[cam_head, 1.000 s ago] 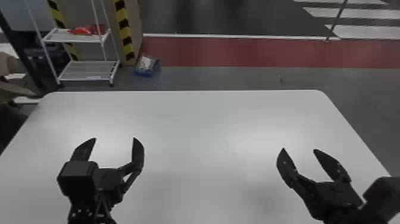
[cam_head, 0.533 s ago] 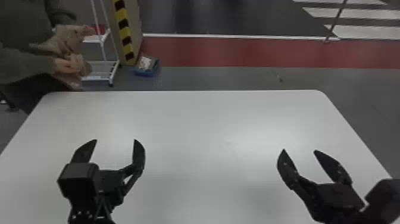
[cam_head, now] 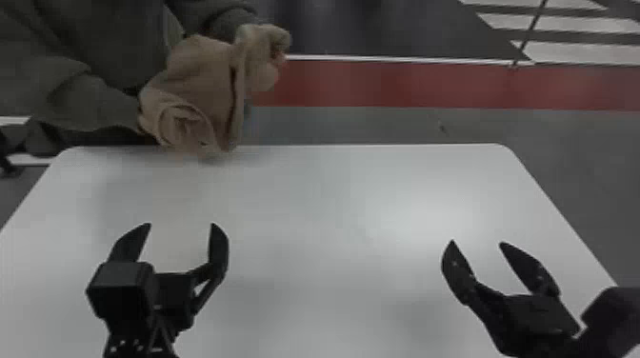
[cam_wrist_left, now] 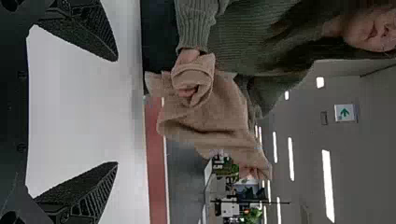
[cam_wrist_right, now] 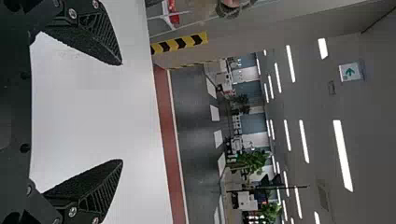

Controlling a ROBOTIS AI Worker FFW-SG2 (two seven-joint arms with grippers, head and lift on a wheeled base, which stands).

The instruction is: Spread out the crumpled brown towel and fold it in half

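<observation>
Brown towel [cam_head: 200, 81]: crumpled, partly rolled, held up by person [cam_head: 109, 52] at table's [cam_head: 333, 200] far left edge.

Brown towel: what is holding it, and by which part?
A person's hand holds a rolled fold of the brown towel, the other hand its opposite end; left gripper and right gripper are empty.

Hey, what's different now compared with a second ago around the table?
A person has come in from the left to the far side of the table, carrying the brown towel rightward and nearer, still bunched up. The left claw and right claw have gripped and released nothing; both stayed open in place, as did the table.
</observation>
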